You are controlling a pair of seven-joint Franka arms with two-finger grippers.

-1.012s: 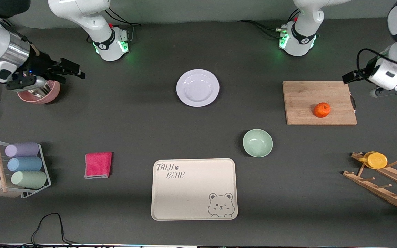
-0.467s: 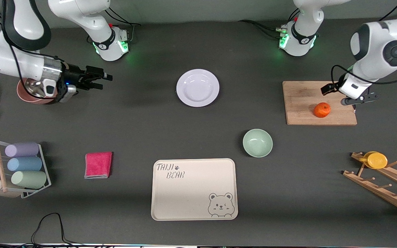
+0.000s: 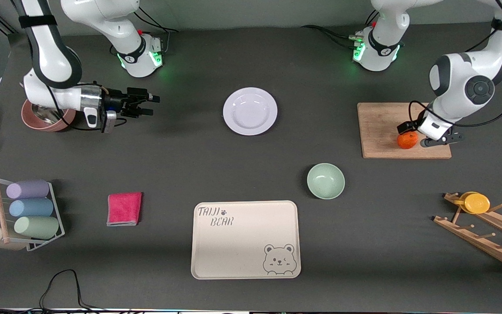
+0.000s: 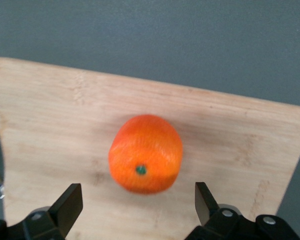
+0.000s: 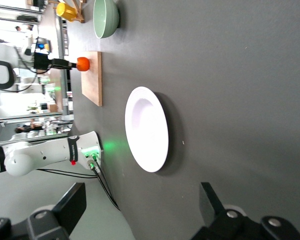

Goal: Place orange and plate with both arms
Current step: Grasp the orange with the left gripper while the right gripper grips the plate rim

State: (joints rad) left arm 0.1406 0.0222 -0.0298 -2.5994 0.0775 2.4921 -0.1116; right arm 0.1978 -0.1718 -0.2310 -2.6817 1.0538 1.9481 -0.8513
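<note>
Left wrist view: left end effector (image 4: 136, 210) spread above orange (image 4: 145, 154); right end effector (image 3: 148, 105) spread, level toward plate (image 3: 250, 110).

Orange (image 3: 407, 140) (image 4: 145, 154): small, round, bright, green stem spot showing; sat on wooden board (image 3: 381, 131) toward left arm's end. Plate (image 3: 250, 110) (image 5: 147, 129): white, glossy, shallow, empty; lay flat mid-table, well apart from orange.

A dark grey table (image 3: 181, 157) stands before a pale greenish wall (image 3: 255, 11).
</note>
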